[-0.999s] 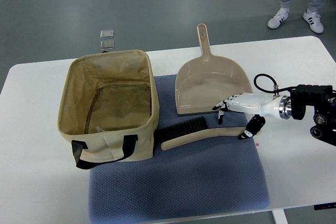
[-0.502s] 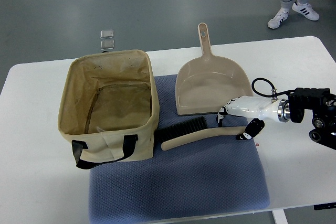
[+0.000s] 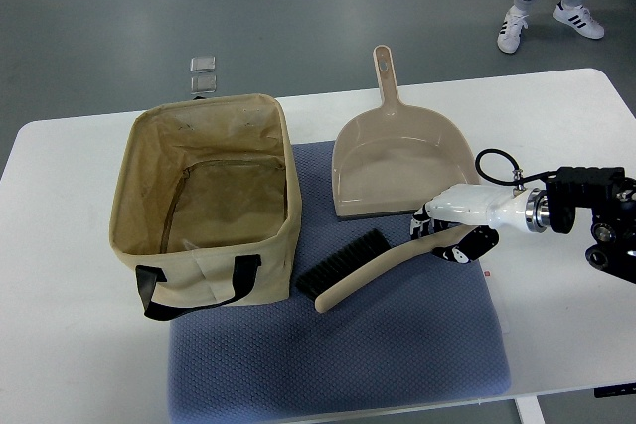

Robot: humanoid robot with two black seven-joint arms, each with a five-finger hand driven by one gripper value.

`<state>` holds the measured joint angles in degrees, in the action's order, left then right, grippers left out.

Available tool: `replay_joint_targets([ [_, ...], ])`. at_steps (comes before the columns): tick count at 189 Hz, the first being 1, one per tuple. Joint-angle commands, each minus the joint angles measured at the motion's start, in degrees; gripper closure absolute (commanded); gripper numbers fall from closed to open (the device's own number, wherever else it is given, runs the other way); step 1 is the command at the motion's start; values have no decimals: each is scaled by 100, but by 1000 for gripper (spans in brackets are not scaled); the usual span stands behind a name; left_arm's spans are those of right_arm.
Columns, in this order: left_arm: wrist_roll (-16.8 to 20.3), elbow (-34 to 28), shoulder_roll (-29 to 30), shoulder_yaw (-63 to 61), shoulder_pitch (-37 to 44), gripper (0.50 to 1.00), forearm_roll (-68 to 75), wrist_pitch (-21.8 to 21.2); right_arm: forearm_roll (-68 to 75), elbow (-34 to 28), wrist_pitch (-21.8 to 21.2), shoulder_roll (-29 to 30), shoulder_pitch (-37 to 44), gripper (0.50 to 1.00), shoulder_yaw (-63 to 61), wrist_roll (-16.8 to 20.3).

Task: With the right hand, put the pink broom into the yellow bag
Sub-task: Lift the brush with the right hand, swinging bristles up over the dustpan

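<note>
The pink broom (image 3: 373, 267) has a beige-pink handle and black bristles. It lies tilted on the blue mat (image 3: 397, 345), bristle end near the bag. My right hand (image 3: 445, 233) is shut on the broom's handle end, coming in from the right edge. The yellow bag (image 3: 204, 201) is an open tan fabric box with black handles, standing left of the broom, empty inside. The left arm is not in view.
A pink dustpan (image 3: 397, 161) lies just behind the broom and my hand, handle pointing away. The white table (image 3: 70, 345) carries it all. A person's legs and shoes (image 3: 542, 17) stand on the floor at top right. Two small clear squares (image 3: 203, 71) lie beyond the bag.
My right hand closed on the handle end of the broom. The broom has swung, its handle end moved toward the dustpan and its bristle end shifted nearer.
</note>
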<state>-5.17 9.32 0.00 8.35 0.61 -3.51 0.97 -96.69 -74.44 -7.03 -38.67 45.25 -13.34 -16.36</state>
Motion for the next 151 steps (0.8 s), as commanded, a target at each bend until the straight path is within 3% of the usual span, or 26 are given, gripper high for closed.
replay_joint_targets([
  [1,7,-1,0,0,0,500,-1,0,1,-1,0,9,-16,1000,-2,-69],
  [65,7,-1,0,0,0,500,-1,0,-52,-53,26,-88,-16,1000,-10,-121],
  [151,-2,-1,0,0,0,500,-1,0,54,-220,149,-791,80,1000,-371,-675],
])
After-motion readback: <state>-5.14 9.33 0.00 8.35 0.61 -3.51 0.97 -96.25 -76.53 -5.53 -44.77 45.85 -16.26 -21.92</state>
